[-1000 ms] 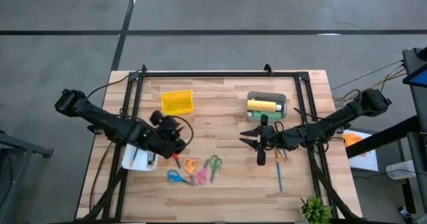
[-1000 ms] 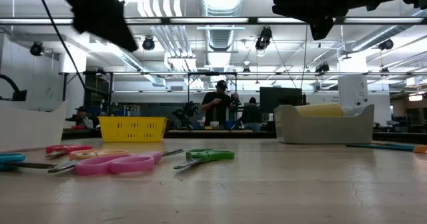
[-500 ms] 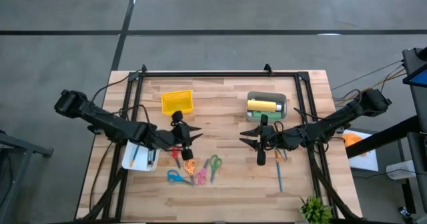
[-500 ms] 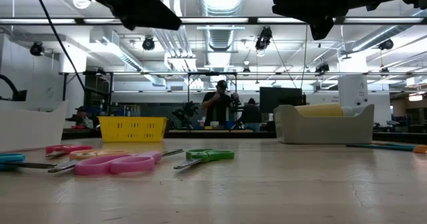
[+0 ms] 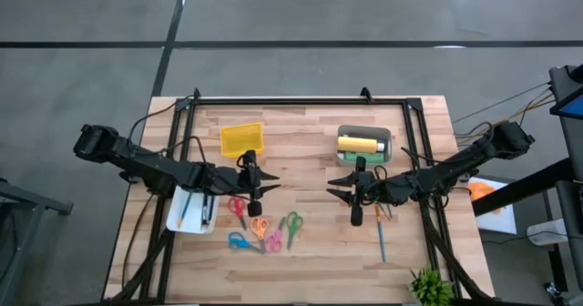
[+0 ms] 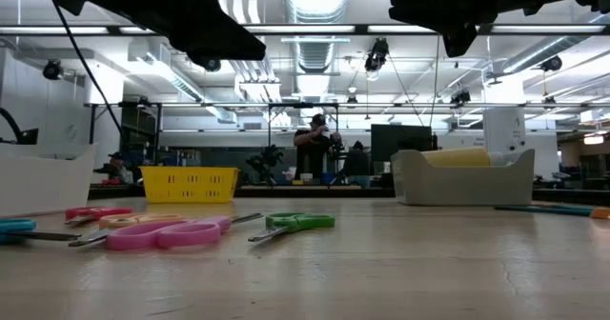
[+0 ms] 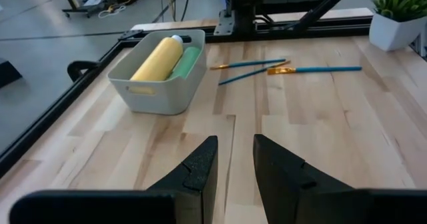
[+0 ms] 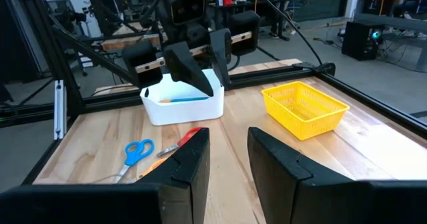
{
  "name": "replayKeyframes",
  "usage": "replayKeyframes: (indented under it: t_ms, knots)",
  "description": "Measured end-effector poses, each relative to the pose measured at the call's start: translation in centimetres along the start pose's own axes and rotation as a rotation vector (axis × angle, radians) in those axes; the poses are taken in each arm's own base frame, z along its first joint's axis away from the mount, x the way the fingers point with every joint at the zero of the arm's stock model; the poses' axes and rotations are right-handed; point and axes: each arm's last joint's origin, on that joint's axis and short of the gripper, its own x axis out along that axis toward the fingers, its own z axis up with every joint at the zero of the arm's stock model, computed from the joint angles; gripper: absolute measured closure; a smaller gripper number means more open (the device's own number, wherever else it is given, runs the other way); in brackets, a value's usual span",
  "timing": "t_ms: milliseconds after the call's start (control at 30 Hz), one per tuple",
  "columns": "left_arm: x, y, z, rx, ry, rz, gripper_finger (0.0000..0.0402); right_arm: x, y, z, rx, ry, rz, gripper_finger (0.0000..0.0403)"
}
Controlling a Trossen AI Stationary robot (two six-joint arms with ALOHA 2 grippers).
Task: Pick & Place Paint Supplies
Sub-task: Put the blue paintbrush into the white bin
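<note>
Across wooden table [image 5: 310, 242]: left gripper [image 5: 254, 184] open above scissors [image 5: 261, 231]; right gripper [image 5: 354, 193] open beside grey bin [image 5: 364, 131] holding yellow bottle [image 5: 357, 144].

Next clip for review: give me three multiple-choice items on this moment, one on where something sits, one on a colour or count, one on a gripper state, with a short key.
1. Where does the yellow paint bottle lie?
A. In the grey bin
B. In the yellow basket
C. Loose on the table

2. What colour is the tray by the left arm?
A. Yellow
B. White
C. Red

3. How is the left gripper right now?
A. Shut on a pair of scissors
B. Shut on a brush
C. Open, holding nothing

Key: 1 A, the left wrist view shows the bottle inside the grey bin beside a green bottle. 2 B, the right wrist view shows a white tray with a blue stick in it. 3 C, the left wrist view shows a gap between its fingers with only bare wood behind; the right gripper is open too.
</note>
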Motion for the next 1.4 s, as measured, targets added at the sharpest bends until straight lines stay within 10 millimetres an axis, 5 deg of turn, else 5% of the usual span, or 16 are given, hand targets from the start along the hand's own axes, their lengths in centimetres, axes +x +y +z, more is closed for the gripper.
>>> replayKeyframes:
  t_ms: [1267,1400]
  knots:
    - [0.00,0.01,-0.47,0.014,0.046,0.001,0.0305,0.01,-0.03,0.05,0.006,-0.006,-0.007,0.0301]
    - [0.00,0.01,-0.48,0.015,0.046,0.001,0.0305,0.00,0.08,0.48,0.244,-0.040,0.020,0.0301]
